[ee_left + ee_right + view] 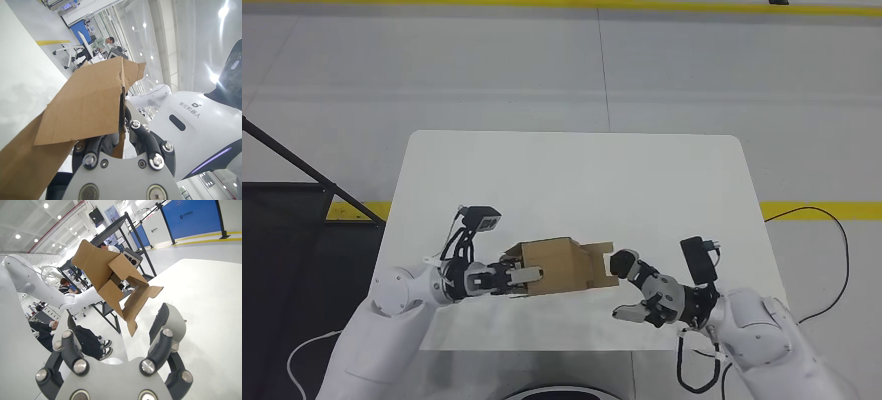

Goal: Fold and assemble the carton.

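Note:
A brown cardboard carton (560, 265) is held above the near part of the white table (572, 170), partly unfolded with loose flaps at its right end. My left gripper (525, 275) is shut on the carton's left end; in the left wrist view the carton (83, 106) has one wall clamped between the fingers (130, 121). My right gripper (625, 288) stands open just right of the carton, fingers spread wide. In the right wrist view the carton (111, 281) hangs ahead of the open gripper (115, 321), its lowest flap reaching down between the fingertips without touching them.
The table's near edge (572, 348) lies just below both grippers. A black frame (282, 165) stands off the table's left side. Yellow floor tape (822, 210) runs at the right.

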Controlling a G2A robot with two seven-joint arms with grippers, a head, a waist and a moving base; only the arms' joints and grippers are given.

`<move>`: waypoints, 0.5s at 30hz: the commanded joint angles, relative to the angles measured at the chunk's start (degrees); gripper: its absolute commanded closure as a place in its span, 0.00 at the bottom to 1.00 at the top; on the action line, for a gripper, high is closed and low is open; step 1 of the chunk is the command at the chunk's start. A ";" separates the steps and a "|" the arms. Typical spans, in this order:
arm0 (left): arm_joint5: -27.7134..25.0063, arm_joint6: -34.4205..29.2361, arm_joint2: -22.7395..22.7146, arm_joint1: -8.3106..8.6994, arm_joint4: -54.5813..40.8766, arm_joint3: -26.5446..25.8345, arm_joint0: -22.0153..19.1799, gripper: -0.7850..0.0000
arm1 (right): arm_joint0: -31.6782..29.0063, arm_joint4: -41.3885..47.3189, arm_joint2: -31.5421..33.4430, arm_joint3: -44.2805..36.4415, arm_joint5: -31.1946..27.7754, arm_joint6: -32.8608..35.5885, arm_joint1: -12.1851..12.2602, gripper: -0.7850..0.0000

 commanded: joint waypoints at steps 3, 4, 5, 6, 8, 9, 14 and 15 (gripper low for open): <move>-0.73 0.74 0.32 0.28 0.82 -0.41 0.11 1.00 | 1.53 2.41 -1.07 0.88 0.10 2.14 -0.03 0.00; -0.87 0.88 0.39 0.37 0.96 -0.54 0.13 1.00 | 1.85 2.91 -1.35 1.04 0.17 2.57 -0.04 0.00; -0.96 0.97 0.47 0.47 1.15 -0.67 0.16 1.00 | 2.16 3.36 -1.62 1.19 0.23 3.05 -0.06 0.00; -1.03 1.04 0.55 0.58 1.40 -0.76 0.20 1.00 | 2.47 3.79 -1.86 1.27 0.19 3.54 -0.06 0.00; -1.21 1.22 0.69 0.82 2.32 -0.89 0.26 1.00 | 3.03 4.47 -2.16 1.31 0.30 4.28 -0.07 0.00; -1.32 1.33 0.79 0.94 2.93 -0.91 0.28 1.00 | 3.24 4.66 -2.24 1.25 0.30 4.56 -0.07 0.00; -2.49 2.50 1.47 1.55 5.80 -1.08 0.33 1.00 | 4.00 5.19 -2.40 0.70 0.58 5.99 -0.02 0.00; -2.69 2.70 1.57 1.69 6.44 -1.08 0.30 1.00 | 4.13 5.10 -2.40 0.51 0.76 6.33 0.00 0.00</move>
